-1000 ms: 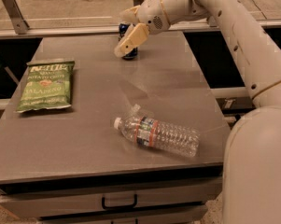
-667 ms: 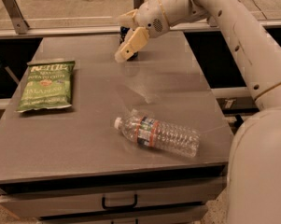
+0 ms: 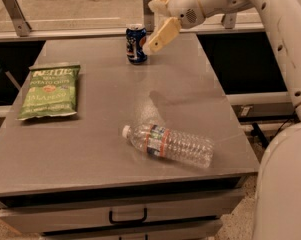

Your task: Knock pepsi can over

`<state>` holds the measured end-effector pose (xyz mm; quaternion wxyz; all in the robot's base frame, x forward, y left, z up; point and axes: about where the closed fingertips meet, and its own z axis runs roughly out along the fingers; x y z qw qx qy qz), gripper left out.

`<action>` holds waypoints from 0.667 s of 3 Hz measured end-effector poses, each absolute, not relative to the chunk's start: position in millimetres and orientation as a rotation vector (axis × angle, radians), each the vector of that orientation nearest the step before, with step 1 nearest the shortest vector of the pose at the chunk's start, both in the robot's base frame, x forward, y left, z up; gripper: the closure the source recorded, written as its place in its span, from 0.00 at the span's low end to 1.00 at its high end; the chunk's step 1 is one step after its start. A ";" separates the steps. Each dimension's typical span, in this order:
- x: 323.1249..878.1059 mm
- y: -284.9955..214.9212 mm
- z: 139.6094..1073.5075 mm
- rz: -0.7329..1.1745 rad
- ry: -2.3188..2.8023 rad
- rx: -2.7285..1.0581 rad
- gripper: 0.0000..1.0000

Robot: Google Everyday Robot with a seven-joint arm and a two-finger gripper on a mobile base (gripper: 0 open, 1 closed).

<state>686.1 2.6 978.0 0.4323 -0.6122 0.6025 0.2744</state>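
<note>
Pepsi can (image 3: 136, 44) stands upright, dark blue, silver-topped, hand (image 3: 149, 28) just beside it

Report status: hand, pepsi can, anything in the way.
Hand open, close beside the pepsi can. Can upright, far end of table. Nothing between them; water bottle and chip bag lie nearer the camera.

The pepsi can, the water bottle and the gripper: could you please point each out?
pepsi can (image 3: 136, 44), camera view, middle of its blue side.
water bottle (image 3: 172, 145), camera view, middle of its clear body.
gripper (image 3: 150, 27), camera view, between its open fingers, just right of the can.
</note>
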 end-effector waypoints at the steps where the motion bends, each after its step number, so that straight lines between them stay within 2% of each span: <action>1: 715.5 -6.3 970.4 0.609 1.507 -1.496 0.00; 2: 741.3 4.6 948.5 0.581 1.518 -1.496 0.00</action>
